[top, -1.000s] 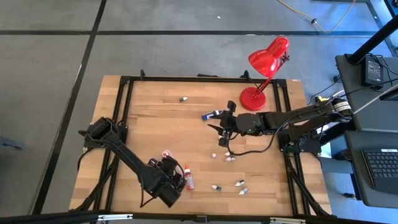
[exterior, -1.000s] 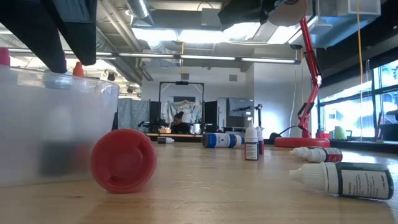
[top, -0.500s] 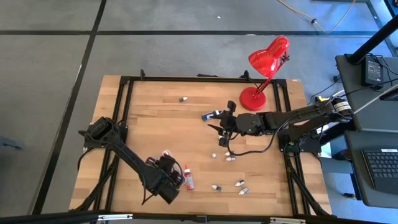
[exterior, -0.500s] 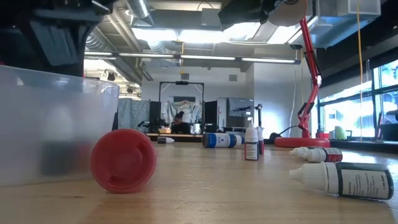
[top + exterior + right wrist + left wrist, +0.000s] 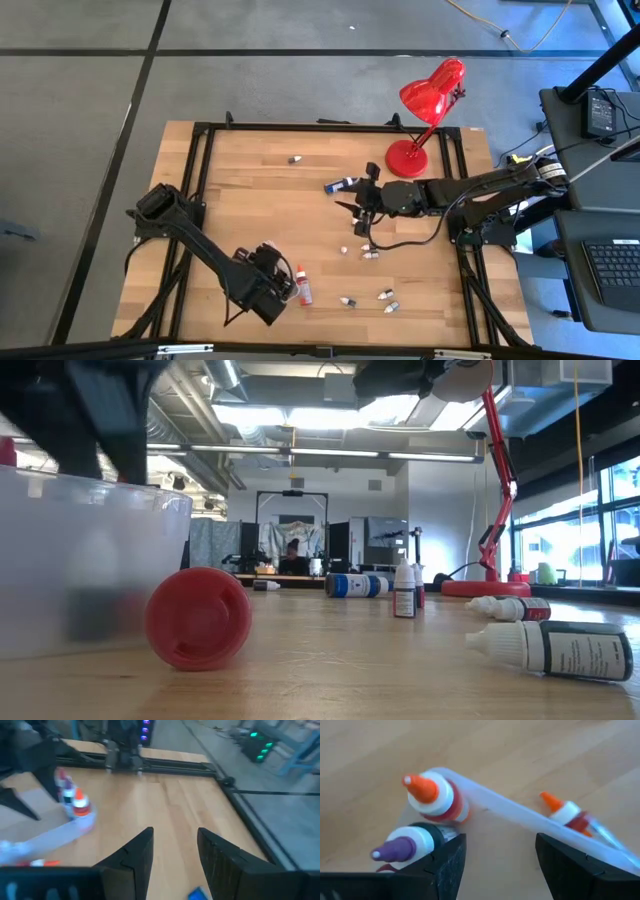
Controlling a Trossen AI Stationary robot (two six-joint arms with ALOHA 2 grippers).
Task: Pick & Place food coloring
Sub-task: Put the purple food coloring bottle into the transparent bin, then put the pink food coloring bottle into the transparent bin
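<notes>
Two dark jointed arms — black cable loops beneath the right arm (image 5: 470,195).

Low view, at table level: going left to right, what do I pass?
Clear tray → round base of a lying red bottle → blue-labelled bottle lying down → upright bottle → lamp base → big lying bottle.

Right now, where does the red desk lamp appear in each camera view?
High view: red desk lamp in the upper right, base on a corner of the wooden table.
Low view: right of centre, base at the table's far edge.
Left wrist view: not in it.
Right wrist view: not in it.
Shared landmark: that table.
</notes>
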